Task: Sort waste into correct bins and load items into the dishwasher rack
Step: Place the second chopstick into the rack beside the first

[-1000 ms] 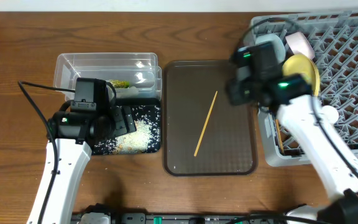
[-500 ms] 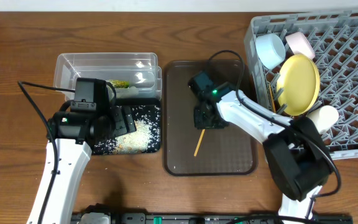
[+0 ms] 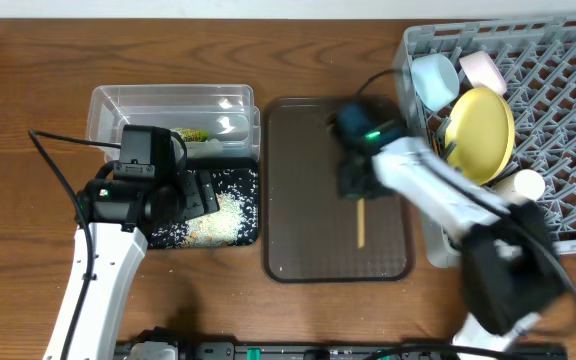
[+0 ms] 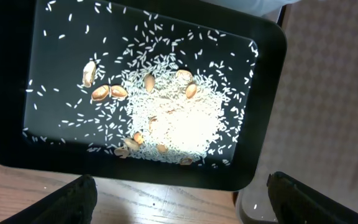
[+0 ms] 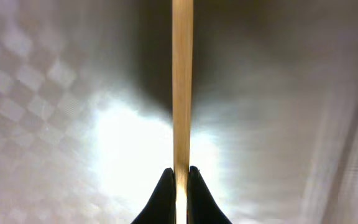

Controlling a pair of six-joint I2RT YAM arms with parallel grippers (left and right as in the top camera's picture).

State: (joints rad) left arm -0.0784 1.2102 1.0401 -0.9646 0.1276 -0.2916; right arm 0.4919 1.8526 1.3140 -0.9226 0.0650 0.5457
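R gripper (image 3: 354,190) clamped on thin wooden chopstick (image 3: 361,222) above large brown rectangular serving tray (image 3: 298,250).
Stick pinched near its middle betw. shut fingertips, lying lengthwise over tray's right half; can't tell if lifted clear of it. L gripper (image 3: 200,195) spread wide, empty, left of tray over shallow black rectangular tray-bin (image 4: 2,124), just beside tray's left edge, w/ white rice scraps (image 4: 179,118) & tan shell bits (image 4: 101,92) inside. Left of tray's far end: clear plastic rectangular tub (image 3: 148,100) w/ green-yellow wrapper (image 3: 192,135) in it. Right of tray: large grey lattice dishwasher rack (image 3: 558,90) w/ round yellow plate (image 3: 483,125), light blue bowl (image 3: 431,80), small pale cup (image 3: 483,70), white bowl (image 3: 524,185).
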